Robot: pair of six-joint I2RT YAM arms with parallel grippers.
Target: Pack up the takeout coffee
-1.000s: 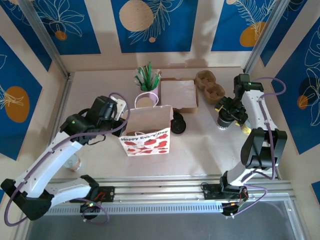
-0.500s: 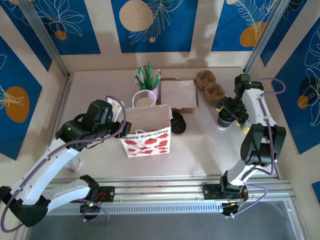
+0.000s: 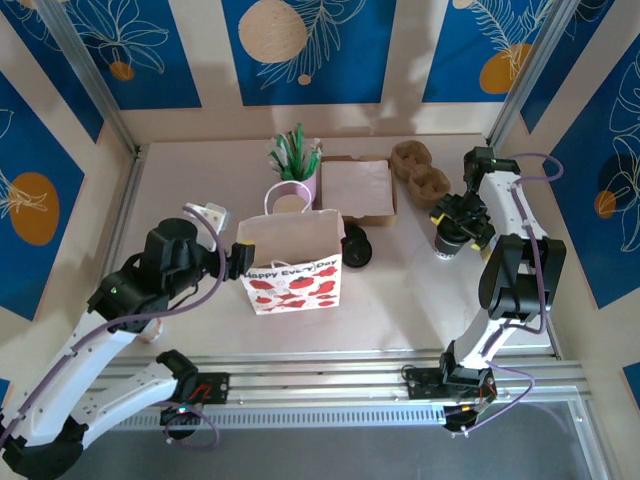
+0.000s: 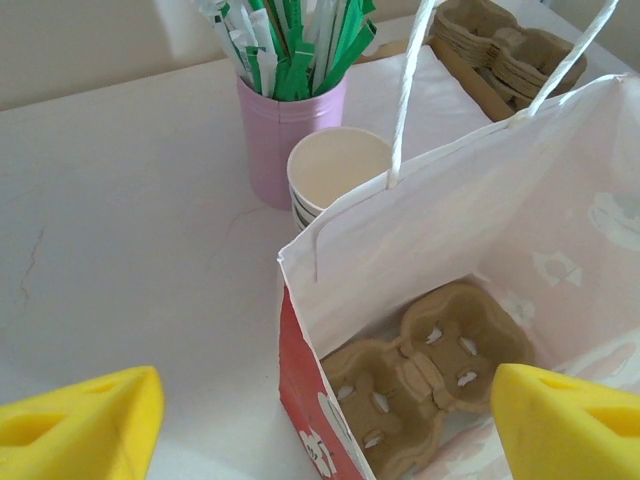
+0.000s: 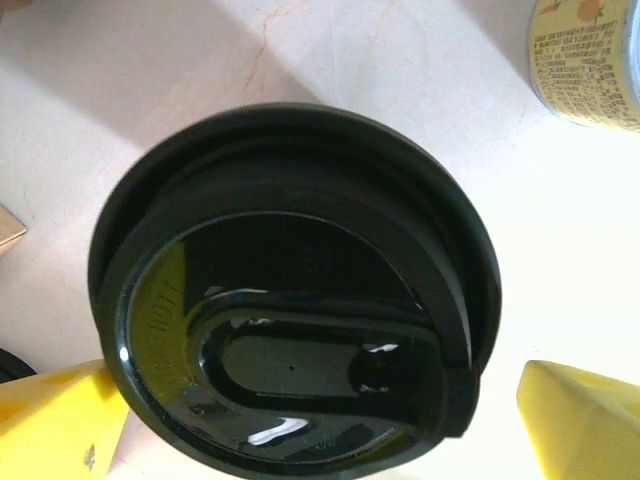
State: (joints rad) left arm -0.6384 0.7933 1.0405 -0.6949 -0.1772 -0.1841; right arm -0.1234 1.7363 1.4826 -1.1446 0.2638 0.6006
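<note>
We log the right claw (image 5: 320, 425) spread wide, 2 fingers flanking the lidded coffee cup (image 5: 290, 290); contact we cannot tell. Cup stands on the table (image 3: 400, 290), well right of the paper bag (image 3: 292, 268). The left claw (image 4: 320, 430) wide, empty, at bag's mouth; 1 cup tray (image 4: 430, 370) inside.

Pink holder (image 4: 290, 130) upright at back of table (image 3: 420, 290), stuffed with green-wrapped straws (image 4: 300, 40). Flat brown box (image 3: 356, 188) just right of it, lying level against the back area. Yellow-labelled can (image 5: 590, 60) standing on the pale tabletop; print too small to read.
</note>
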